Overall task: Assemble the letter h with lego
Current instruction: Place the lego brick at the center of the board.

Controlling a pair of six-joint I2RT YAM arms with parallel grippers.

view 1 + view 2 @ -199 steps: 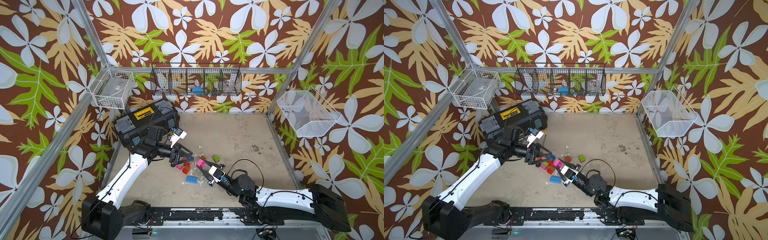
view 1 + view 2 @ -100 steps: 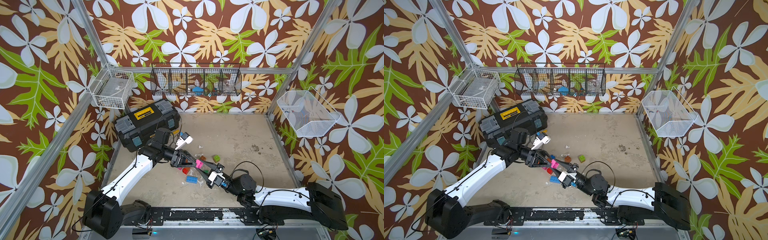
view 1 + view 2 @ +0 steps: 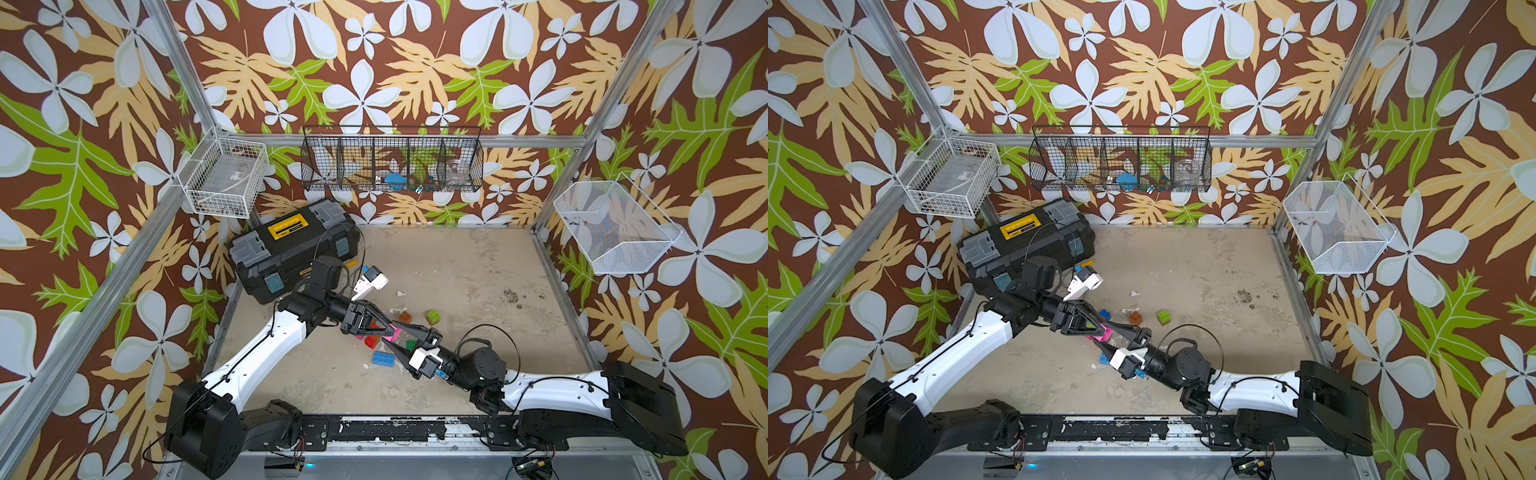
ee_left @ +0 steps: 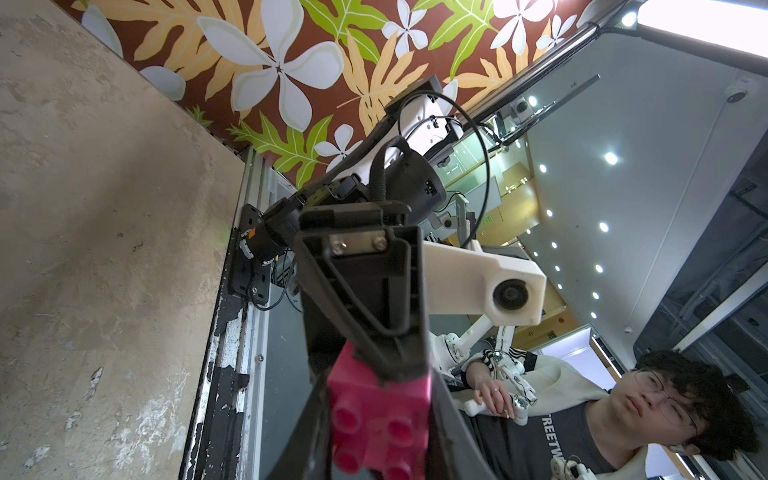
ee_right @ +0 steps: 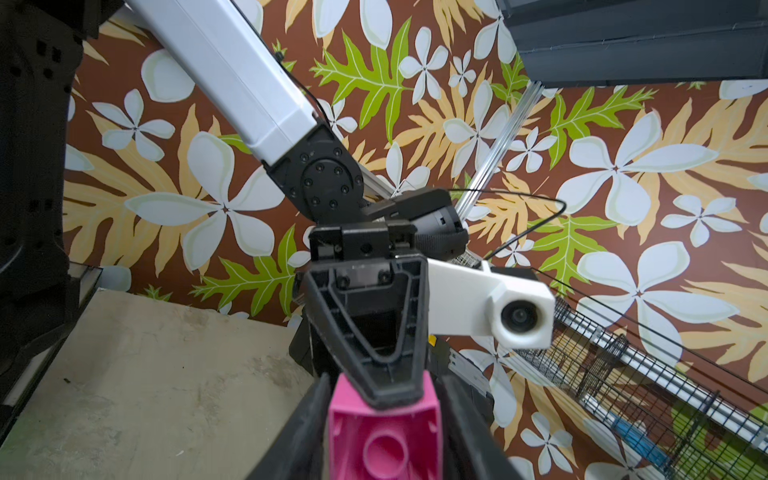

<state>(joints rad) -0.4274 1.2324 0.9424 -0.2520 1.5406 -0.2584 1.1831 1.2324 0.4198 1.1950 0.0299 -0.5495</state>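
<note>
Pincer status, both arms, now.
Left pincer: closed on the pink brick.
Right pincer: around the same brick; whether it grips cannot be told.

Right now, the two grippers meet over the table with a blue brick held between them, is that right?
Not blue: the brick between the left gripper and the right gripper is pink, as both wrist views show. The rest stands.

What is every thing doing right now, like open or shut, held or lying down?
Left claw, shut on the pink brick.
Right claw, around the same brick; grip unclear.
Toolbox, lid shut.
Green brick, alone on the floor.
Blue brick, lying flat on the floor.
</note>
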